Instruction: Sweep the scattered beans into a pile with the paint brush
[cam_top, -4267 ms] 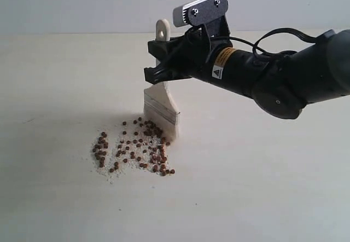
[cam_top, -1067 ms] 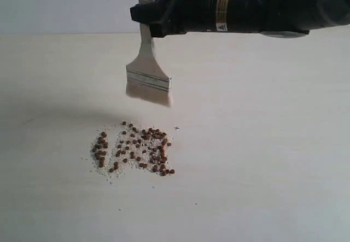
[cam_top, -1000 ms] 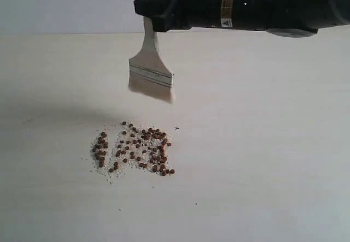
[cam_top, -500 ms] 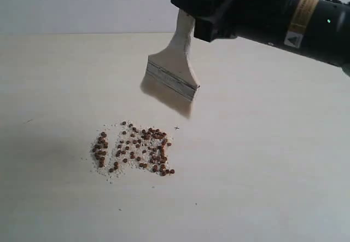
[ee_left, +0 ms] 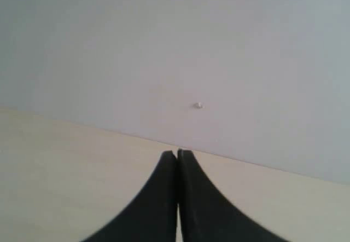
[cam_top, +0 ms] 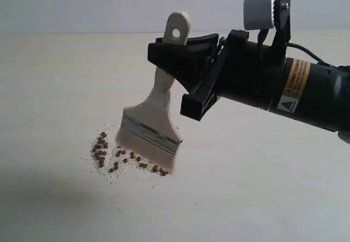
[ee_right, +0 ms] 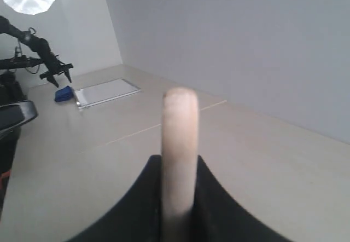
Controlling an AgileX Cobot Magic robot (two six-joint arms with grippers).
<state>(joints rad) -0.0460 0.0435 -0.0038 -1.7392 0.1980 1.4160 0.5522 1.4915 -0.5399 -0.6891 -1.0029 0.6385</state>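
Clamping the paint brush [cam_top: 149, 135] in the right gripper [cam_top: 164, 59] | bristles are covering the beans [cam_top: 108, 155] at their 3 o'clock side | pile is only partly forming, loose beans remaining

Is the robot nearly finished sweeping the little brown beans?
Partly. The small reddish-brown beans sit in one loose patch, not a tight pile. The right gripper holds the wide cream-bristled paint brush with bristles in the air above them. Left: pushing the stragglers together.
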